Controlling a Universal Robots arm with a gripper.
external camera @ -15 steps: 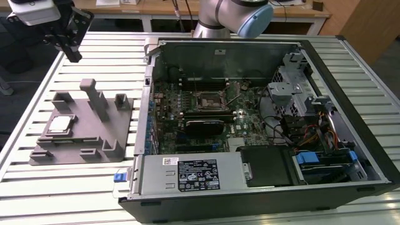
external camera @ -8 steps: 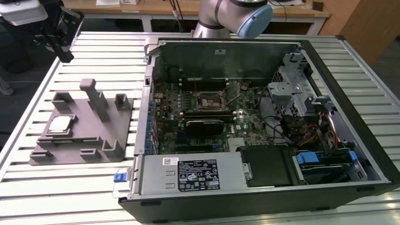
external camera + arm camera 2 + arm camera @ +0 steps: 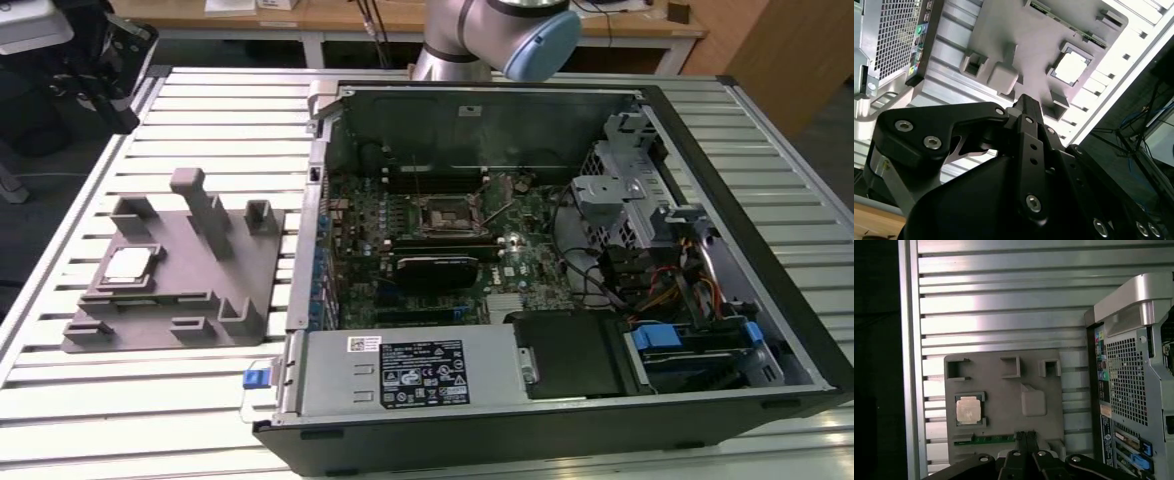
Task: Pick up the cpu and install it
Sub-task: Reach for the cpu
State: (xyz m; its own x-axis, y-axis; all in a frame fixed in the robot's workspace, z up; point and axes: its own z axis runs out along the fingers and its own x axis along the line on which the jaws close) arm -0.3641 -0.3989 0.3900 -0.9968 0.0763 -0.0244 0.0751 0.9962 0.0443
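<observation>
Sitting in a square recess of the grey holder block (image 3: pixel 187 290), the cpu (image 3: pixel 128 264) lies flat with its pale metal top facing up. In the exterior view the block rests on the slatted metal table (image 3: pixel 200 110) at the exterior view's left, just beside the open computer case (image 3: pixel 534 435). The cpu is at the side of the block farther from the case.

Inside the case, the green motherboard (image 3: pixel 387 230) carries a square socket (image 3: pixel 442 212) near its middle, with its black frame and metal rim in view. A silver power supply (image 3: pixel 400 370) fills the near corner of the case. Part of the robot arm (image 3: pixel 494 35) shows at the far edge of the table, behind the case.

In both wrist views the gripper (image 3: pixel 1024 432) (image 3: pixel 1026 97) hangs above the holder block (image 3: pixel 1004 390) (image 3: pixel 1029 40), well clear of its surface. Its two narrow fingers are pressed together with only a thin seam between them, and they grasp nothing. In the first wrist view the cpu (image 3: pixel 968 409) lies apart from the fingertips, with bare block surface between them. A green circuit strip (image 3: pixel 984 439) lies in a slot just beside the cpu's recess. In the second wrist view the cpu (image 3: pixel 1072 67) sits beyond the fingertips, untouched. The perforated back panel of the case (image 3: pixel 1124 380) (image 3: pixel 899 35) stands next to the block.
</observation>
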